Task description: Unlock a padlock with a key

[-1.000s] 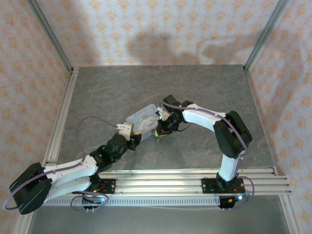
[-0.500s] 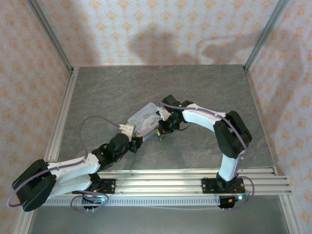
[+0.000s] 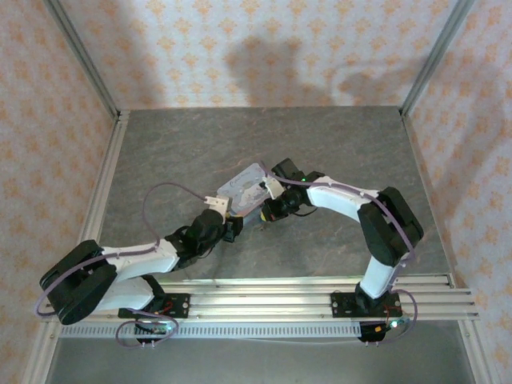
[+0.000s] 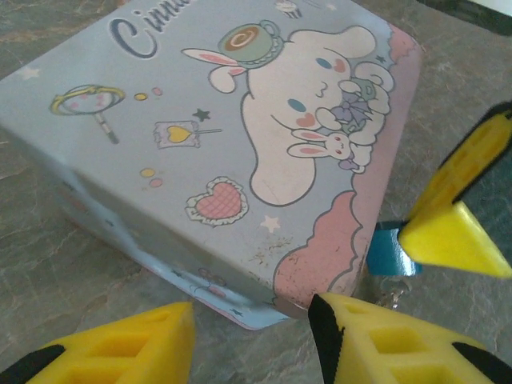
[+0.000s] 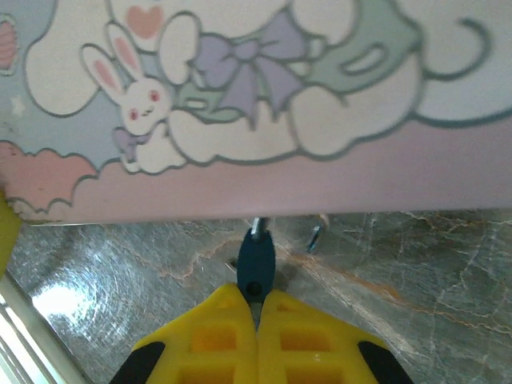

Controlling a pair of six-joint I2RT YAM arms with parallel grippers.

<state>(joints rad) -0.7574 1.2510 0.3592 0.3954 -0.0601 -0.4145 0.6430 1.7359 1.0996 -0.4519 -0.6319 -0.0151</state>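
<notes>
Left arm point(image 3: 144, 258) farther right, pincer point(image 3: 234, 227) beside tin point(image 3: 244, 186)

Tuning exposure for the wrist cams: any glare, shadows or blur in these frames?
Top view: soft overall, with big shadows on the back wall. Left wrist: tin print crisp, light even, no glare. Right wrist: bright glare patch on the table at lower left; blue piece pinched in the jaws reads clearly.

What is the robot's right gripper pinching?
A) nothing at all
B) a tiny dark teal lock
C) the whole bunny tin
B: the right gripper has its yellow fingertips shut on the tiny teal padlock, just below the pink edge of the tin.
</notes>
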